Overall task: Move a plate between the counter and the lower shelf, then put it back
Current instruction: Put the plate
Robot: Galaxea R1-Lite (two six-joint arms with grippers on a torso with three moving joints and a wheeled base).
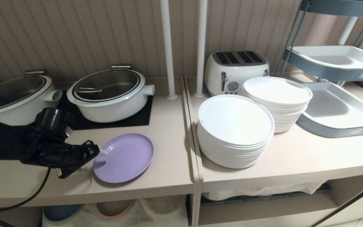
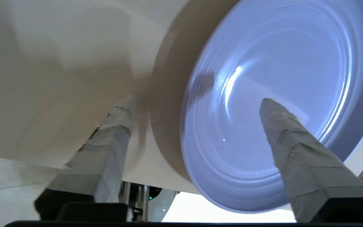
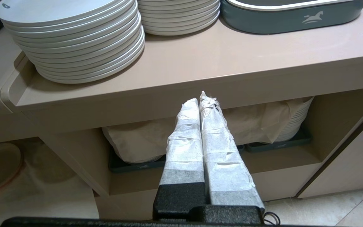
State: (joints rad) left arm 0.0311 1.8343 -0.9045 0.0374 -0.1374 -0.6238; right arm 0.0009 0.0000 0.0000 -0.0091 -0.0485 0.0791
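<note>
The plate (image 1: pixel 124 157) looks like smooth lilac plastic with a soft sheen. The counter (image 1: pixel 165 132) is smooth matt beige. The left gripper's fingers (image 2: pixel 298 151) are wrapped in rough, fibrous tape.

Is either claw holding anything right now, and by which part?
Nothing is held. The left claw stands open astride the near rim of the plate, which lies on the counter. The right claw is shut, empty.

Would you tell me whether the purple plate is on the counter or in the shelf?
On the counter: the plate lies flat before the hob.
</note>
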